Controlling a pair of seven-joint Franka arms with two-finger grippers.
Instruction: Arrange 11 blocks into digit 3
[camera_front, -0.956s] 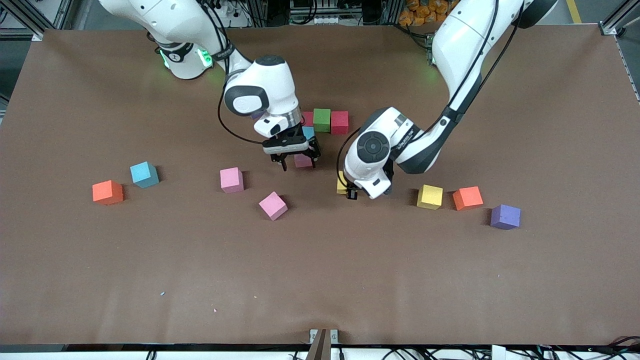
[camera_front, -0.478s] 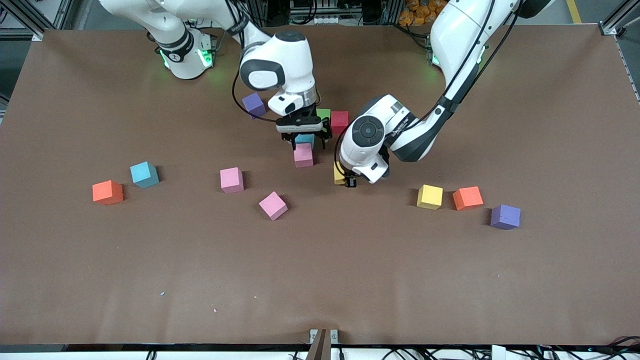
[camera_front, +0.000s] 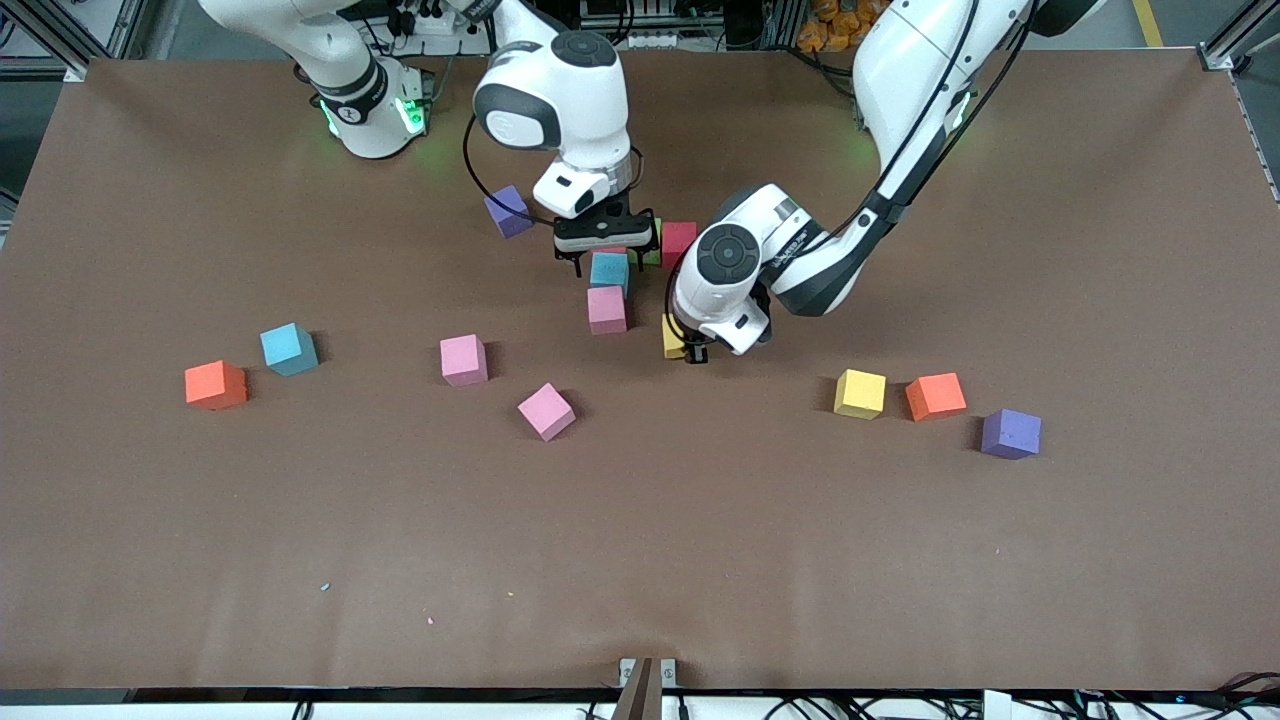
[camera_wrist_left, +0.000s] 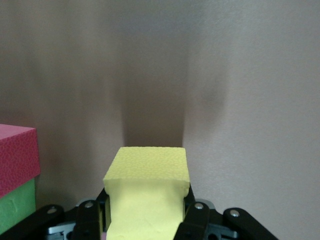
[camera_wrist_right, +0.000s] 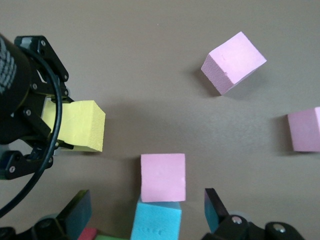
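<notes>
One yellow block (camera_wrist_left: 147, 192) held level, untilted.

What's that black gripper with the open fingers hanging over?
The right gripper hangs open over a light blue block touching a pink block. It covers most of the red and green blocks beside them.

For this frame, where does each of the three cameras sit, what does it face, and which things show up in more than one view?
Front view: high across the table, facing both arms; left end effector shut on the yellow block, right end effector open above the light blue block.
Left wrist view: looks along its fingers at the yellow block.
Right wrist view: looks down past its fingertips at the pink block.
Shared: yellow block, in all three.
</notes>
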